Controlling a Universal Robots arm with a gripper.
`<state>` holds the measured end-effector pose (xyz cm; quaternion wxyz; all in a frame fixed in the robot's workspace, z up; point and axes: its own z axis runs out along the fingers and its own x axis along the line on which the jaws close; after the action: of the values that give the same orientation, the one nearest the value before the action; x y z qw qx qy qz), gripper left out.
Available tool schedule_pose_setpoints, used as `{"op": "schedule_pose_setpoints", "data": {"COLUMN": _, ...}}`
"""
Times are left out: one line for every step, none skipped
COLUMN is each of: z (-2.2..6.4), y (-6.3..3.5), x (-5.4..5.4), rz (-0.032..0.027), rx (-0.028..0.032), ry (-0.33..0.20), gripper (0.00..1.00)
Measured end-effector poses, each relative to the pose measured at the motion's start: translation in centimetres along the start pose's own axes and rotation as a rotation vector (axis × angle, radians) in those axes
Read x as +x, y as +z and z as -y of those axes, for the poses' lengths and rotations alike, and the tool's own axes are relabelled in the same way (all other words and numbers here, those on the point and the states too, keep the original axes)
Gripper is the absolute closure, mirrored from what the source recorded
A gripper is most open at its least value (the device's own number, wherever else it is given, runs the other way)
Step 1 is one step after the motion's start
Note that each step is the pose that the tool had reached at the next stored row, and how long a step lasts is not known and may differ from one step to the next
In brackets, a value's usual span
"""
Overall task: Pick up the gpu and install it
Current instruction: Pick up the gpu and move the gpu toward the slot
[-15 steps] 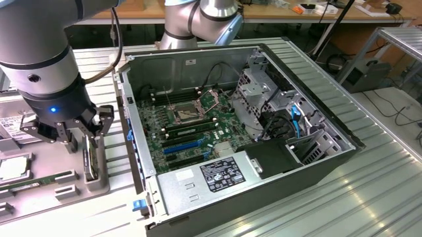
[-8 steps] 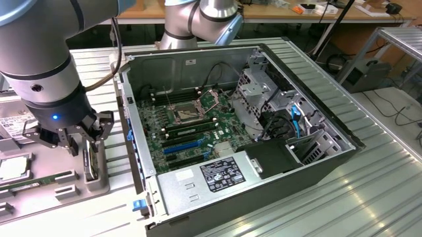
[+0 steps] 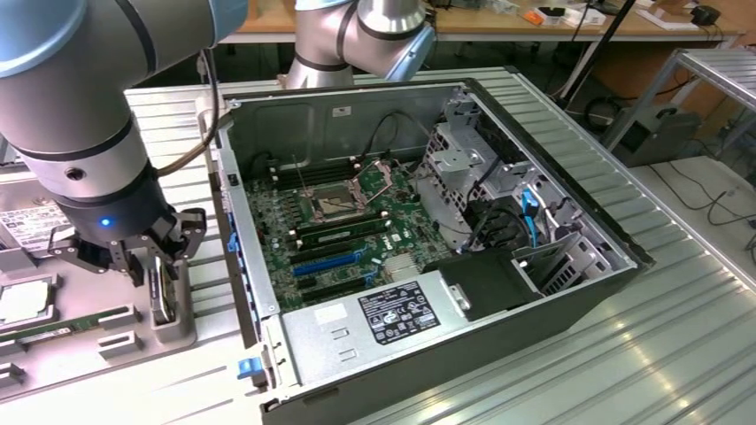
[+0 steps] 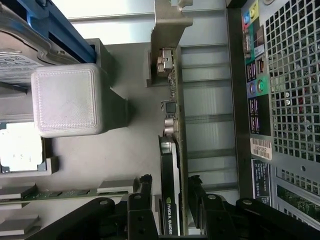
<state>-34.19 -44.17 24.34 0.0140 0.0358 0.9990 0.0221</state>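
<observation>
The gpu [image 3: 163, 299] stands on its long edge in a slot of the grey parts tray [image 3: 112, 341], to the exterior view's left of the open computer case [image 3: 597, 292]. In the wrist view the gpu [image 4: 173, 145] is edge-on: green board, black face, silver bracket [image 4: 167, 25] at the far end. My gripper [image 3: 158, 266] is lowered over it. It [image 4: 169, 181] is open, one black finger [image 4: 145, 184] on each side of the card, with a small gap on both sides.
Inside the case lies the motherboard [image 3: 343, 221] with its expansion slots [image 3: 325, 261], a drive cage [image 3: 473, 177] and the power supply [image 3: 378, 319]. The tray also carries a hard drive [image 3: 24, 226], a processor [image 3: 24, 301], a memory stick [image 3: 48, 328] and a white block [image 4: 67, 100]. The case's back panel [image 4: 280, 75] is close beside the gpu.
</observation>
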Motion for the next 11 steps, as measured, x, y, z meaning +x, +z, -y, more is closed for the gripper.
{"op": "schedule_pose_setpoints", "data": {"z": 0.00, "y": 0.01, "x": 0.00, "rz": 0.0000, "rx": -0.0001, "ry": 0.000, "gripper": 0.58}}
{"op": "schedule_pose_setpoints", "data": {"z": 0.00, "y": 0.01, "x": 0.00, "rz": 0.0000, "rx": -0.0001, "ry": 0.000, "gripper": 0.58}}
{"op": "schedule_pose_setpoints", "data": {"z": 0.00, "y": 0.04, "x": -0.01, "rz": 0.0001, "rx": -0.0001, "ry": 0.000, "gripper": 0.58}}
{"op": "schedule_pose_setpoints", "data": {"z": 0.01, "y": 0.17, "x": -0.01, "rz": 0.0004, "rx": -0.0004, "ry": 0.000, "gripper": 0.58}}
{"op": "schedule_pose_setpoints", "data": {"z": 0.01, "y": 0.29, "x": 0.00, "rz": 0.0000, "rx": -0.0001, "ry": 0.000, "gripper": 0.58}}
{"op": "schedule_pose_setpoints", "data": {"z": 0.02, "y": 0.34, "x": 0.00, "rz": 0.0001, "rx": -0.0002, "ry": 0.000, "gripper": 0.58}}
{"op": "schedule_pose_setpoints", "data": {"z": 0.02, "y": 0.34, "x": 0.00, "rz": -0.0001, "rx": 0.0000, "ry": -0.001, "gripper": 0.58}}
{"op": "schedule_pose_setpoints", "data": {"z": 0.02, "y": 0.34, "x": 0.00, "rz": -0.0001, "rx": 0.0000, "ry": 0.000, "gripper": 0.58}}
{"op": "schedule_pose_setpoints", "data": {"z": 0.02, "y": 0.35, "x": 0.00, "rz": 0.0001, "rx": -0.0001, "ry": 0.000, "gripper": 0.58}}
{"op": "schedule_pose_setpoints", "data": {"z": 0.02, "y": 0.35, "x": 0.00, "rz": 0.0001, "rx": -0.0002, "ry": 0.000, "gripper": 0.58}}
{"op": "schedule_pose_setpoints", "data": {"z": 0.02, "y": 0.35, "x": 0.00, "rz": 0.0001, "rx": -0.0001, "ry": 0.000, "gripper": 0.58}}
